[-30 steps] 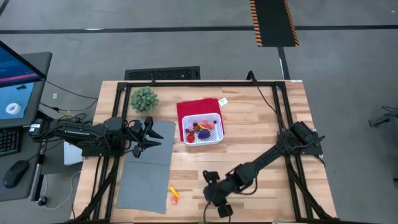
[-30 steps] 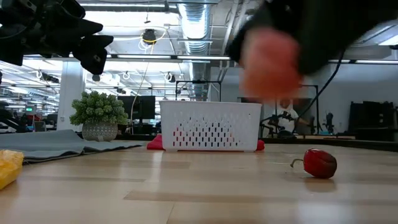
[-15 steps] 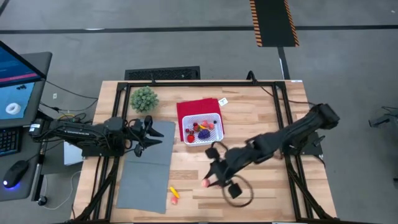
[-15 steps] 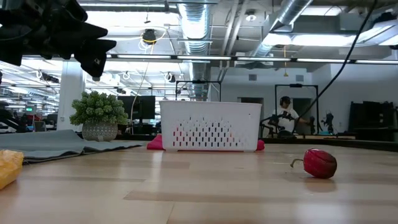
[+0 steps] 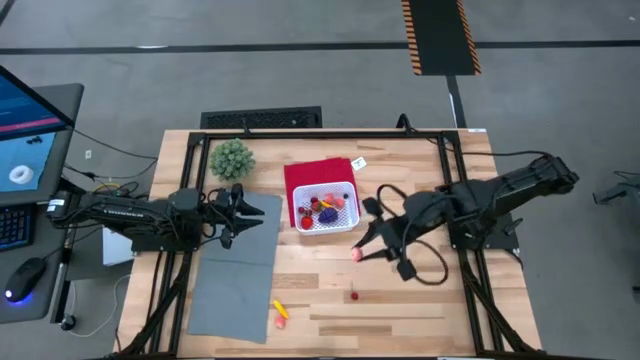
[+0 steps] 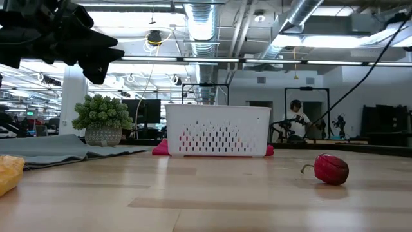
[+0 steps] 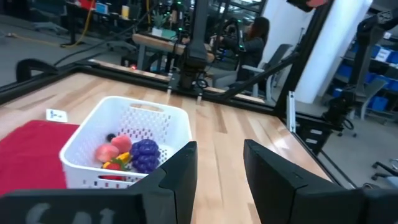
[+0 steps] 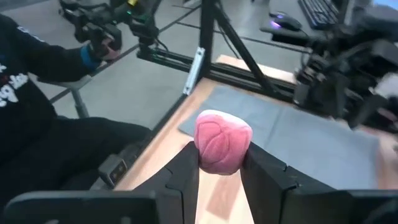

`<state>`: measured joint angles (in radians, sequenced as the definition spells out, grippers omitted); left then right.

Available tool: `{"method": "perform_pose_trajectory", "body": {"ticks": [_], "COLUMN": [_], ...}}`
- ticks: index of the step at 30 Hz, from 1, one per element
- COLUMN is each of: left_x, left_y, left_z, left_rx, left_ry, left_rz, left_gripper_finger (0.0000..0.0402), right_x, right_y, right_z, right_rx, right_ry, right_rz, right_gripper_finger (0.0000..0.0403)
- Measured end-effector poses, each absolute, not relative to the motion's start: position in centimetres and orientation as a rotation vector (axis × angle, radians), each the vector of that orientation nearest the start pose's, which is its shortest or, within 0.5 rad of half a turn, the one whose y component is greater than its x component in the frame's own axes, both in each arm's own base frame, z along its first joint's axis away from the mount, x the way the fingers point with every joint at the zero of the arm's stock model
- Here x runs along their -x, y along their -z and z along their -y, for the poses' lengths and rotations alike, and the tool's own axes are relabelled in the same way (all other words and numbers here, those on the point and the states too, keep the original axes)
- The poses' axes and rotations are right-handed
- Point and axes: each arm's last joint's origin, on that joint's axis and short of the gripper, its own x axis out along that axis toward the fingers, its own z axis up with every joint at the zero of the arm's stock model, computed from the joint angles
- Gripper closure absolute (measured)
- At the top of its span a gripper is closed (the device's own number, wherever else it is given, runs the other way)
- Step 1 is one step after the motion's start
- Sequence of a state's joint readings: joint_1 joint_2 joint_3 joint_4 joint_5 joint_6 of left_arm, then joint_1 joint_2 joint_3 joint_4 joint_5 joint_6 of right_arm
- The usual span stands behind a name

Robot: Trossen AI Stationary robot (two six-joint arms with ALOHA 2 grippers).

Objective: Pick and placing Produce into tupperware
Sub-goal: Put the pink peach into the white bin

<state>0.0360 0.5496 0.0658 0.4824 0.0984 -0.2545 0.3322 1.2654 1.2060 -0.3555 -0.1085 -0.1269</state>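
Wooden table fills the lower middle of my overhead feed. My left gripper waits over the grey mat, fingers spread with nothing between them. Its wrist camera shows fruit inside the white basket, which the table-level view hides behind the lattice wall. My right gripper moves high above the table, pinching a pink fruit; the table-level camera misses it entirely. One red piece and a yellow one lie loose, the yellow cut off at table level.
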Motion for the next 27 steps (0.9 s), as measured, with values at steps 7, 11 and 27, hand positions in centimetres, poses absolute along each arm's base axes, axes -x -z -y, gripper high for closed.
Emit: {"method": "perform_pose_trajectory", "body": {"ticks": [7, 11, 27], "left_x": [-13.6, -13.6, -13.6], "left_y": [-18.1, -18.3, -18.9], "left_z": [-0.3, -0.3, -0.3], "left_rx": [0.249, 0.194, 0.139], "left_ry": [0.037, 0.033, 0.042], "left_rz": [0.0, 0.027, 0.078], "left_gripper_finger": [0.0281, 0.0281, 0.0281], "right_x": [-23.6, -21.7, -17.4], "right_y": [-34.1, -32.5, -21.4], "right_z": [-6.5, -5.1, -2.4], "right_rx": [0.108, 0.073, -0.118], "right_ry": [-0.442, -0.401, -0.292], "right_rz": [-0.287, -0.225, -0.013], "right_gripper_finger": [0.0274, 0.0274, 0.0274]}}
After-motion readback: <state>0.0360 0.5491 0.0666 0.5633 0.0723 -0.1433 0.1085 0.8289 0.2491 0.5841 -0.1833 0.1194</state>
